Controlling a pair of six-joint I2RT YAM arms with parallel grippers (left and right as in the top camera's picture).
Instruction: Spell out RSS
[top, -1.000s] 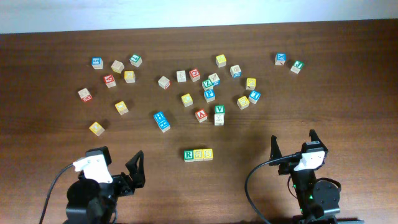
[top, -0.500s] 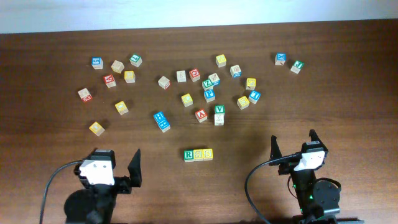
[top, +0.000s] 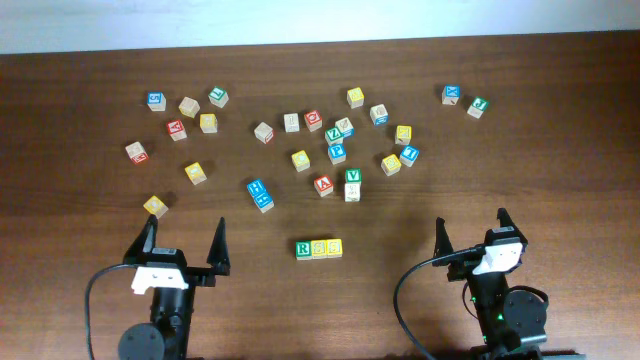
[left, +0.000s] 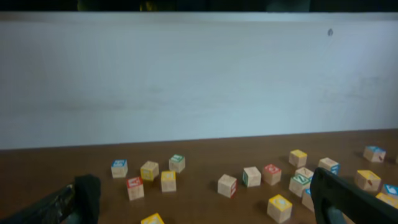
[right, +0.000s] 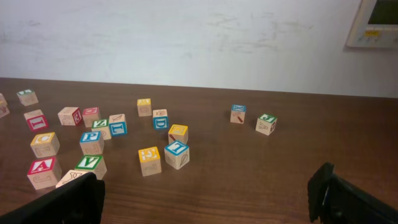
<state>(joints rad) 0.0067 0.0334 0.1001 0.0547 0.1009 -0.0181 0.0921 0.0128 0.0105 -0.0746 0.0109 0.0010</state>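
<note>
1. You have the row of three wooden letter blocks (top: 319, 248) at the near middle of the dark brown wooden table (top: 560, 150). They touch side by side and sit between the two arms.
2. The green "R" block (top: 303, 249), at the end of the row toward the left arm, reads clean. The two yellow-topped blocks (top: 327, 248) beside it look like "S", but the overhead view is too small for you to confirm.
3. Other legible faces in the right wrist view:
   - green "V" block (right: 90, 163)
   - red "A" block (right: 42, 167), just beside it
   - blue "P" block (right: 91, 138), behind them
4. The loose scattered letter blocks (top: 208, 123) cover the far half of the table, well apart from the row. Nearest to the row are the "V" block and a pair of blue blocks (top: 260, 195) that touch each other.
5. The left gripper (top: 186, 228) sits near the front edge, on the left side of the row. Its dark fingers (left: 81, 196) are spread wide, touch no block and have bare table between them.
6. The right gripper (top: 470, 220) sits near the front edge, on the right side of the row and apart from it. Its fingers (right: 348, 199) are also spread wide and grip nothing.
7. A white wall panel (right: 376, 22) shows at the upper right of the right wrist view. You can't read its text.
</note>
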